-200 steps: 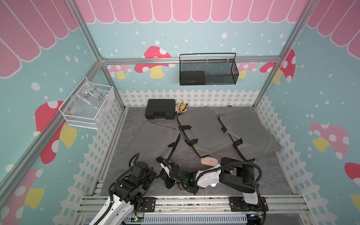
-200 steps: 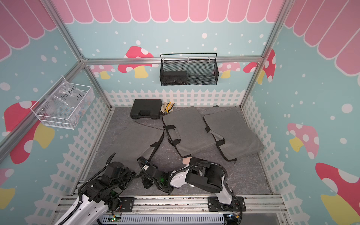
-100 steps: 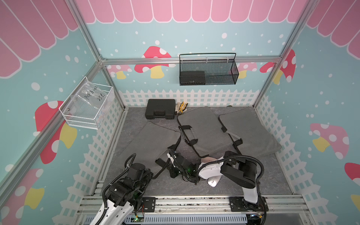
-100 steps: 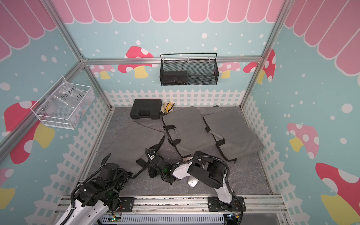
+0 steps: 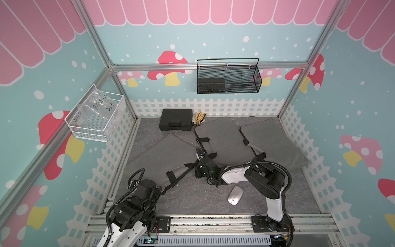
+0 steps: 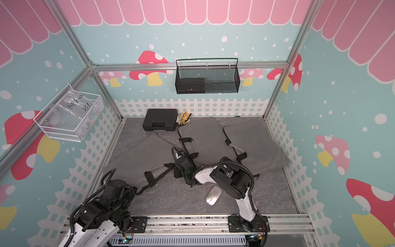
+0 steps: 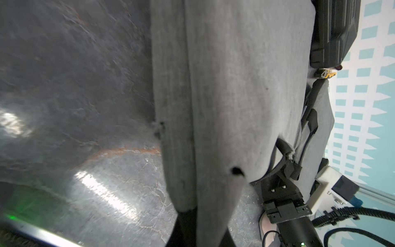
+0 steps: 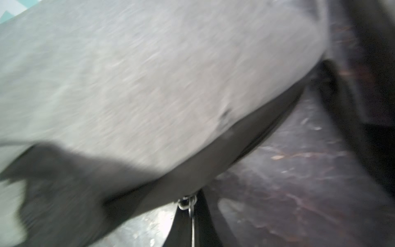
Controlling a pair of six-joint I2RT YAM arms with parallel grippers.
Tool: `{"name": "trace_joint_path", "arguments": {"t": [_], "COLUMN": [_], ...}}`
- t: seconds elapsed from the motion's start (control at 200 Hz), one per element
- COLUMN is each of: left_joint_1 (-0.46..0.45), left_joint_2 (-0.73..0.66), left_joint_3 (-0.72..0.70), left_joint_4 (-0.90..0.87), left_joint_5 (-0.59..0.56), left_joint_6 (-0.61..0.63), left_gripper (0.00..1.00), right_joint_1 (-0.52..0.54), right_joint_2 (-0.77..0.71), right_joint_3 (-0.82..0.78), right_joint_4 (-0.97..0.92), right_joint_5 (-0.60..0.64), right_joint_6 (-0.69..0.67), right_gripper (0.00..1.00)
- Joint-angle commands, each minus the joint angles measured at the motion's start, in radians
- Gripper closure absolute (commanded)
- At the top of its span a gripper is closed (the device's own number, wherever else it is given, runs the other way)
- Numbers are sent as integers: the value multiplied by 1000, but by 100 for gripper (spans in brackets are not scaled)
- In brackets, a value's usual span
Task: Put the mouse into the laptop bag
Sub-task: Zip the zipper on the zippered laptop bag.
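The mouse (image 5: pixel 235 195) is a slim silver-white wireless one with a thin scroll-wheel slit. It lies flat on the grey marbled floor (image 5: pixel 192 201) at about 5 o'clock in both top views, outside every bag and touched by nothing. No brand mark on it can be read.

At 11 o'clock from it, just beside, the right arm reaches low across the floor. Its right gripper (image 7: pixel 288 169) meets the near edge of the grey felt laptop bag (image 5: pixel 158 158). In the blurred right wrist view the black fingers are pinched together on the bag's metal zipper pull (image 8: pixel 188 202).

The bag lies at 10 o'clock from the mouse, with black straps trailing off its near corner. At 8 o'clock the left arm crouches over that corner. In the left wrist view the left gripper (image 7: pixel 203 222) is clamped tight on the bag's narrow grey end.

Two more grey bags, one (image 5: pixel 222 136) at 12 o'clock and one (image 5: pixel 275 143) at 1 o'clock, lie farther back.

Against the back fence sit a black tool case (image 5: pixel 175 122) and work gloves (image 5: pixel 199 117).

A black mesh basket (image 5: pixel 245 83) on the back wall holds a dark box whose lettering is too small to read.

At 9 o'clock a white wire basket (image 5: pixel 111 122) holds a clear plastic bag (image 5: pixel 96 107). Its handwriting reads roughly "PCF 8-02" and "25".
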Motion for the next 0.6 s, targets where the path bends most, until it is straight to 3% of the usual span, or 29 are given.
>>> {"name": "trace_joint_path", "arguments": {"t": [0.0, 0.21, 0.38, 0.48, 0.595], "left_joint_1": [12, 13, 102, 222, 470], "left_joint_2": [8, 73, 134, 209, 311], "left_joint_3": [66, 109, 122, 92, 62], "left_joint_4": [-218, -218, -152, -35, 69], "left_joint_5": [-239, -276, -243, -113, 90], "left_joint_6": [10, 20, 97, 215, 387], "left_gripper": [100, 100, 100, 100, 100], "right_joint_1": [-49, -90, -98, -105, -108], "right_joint_2": [13, -6, -38, -64, -103], "right_joint_3": [-25, -39, -59, -78, -97], "right_joint_4": [-165, -168, -169, -169, -169], "right_joint_5": [103, 114, 142, 147, 158], "right_joint_6": [2, 4, 5, 7, 9], "right_gripper": [100, 100, 100, 100, 100]}}
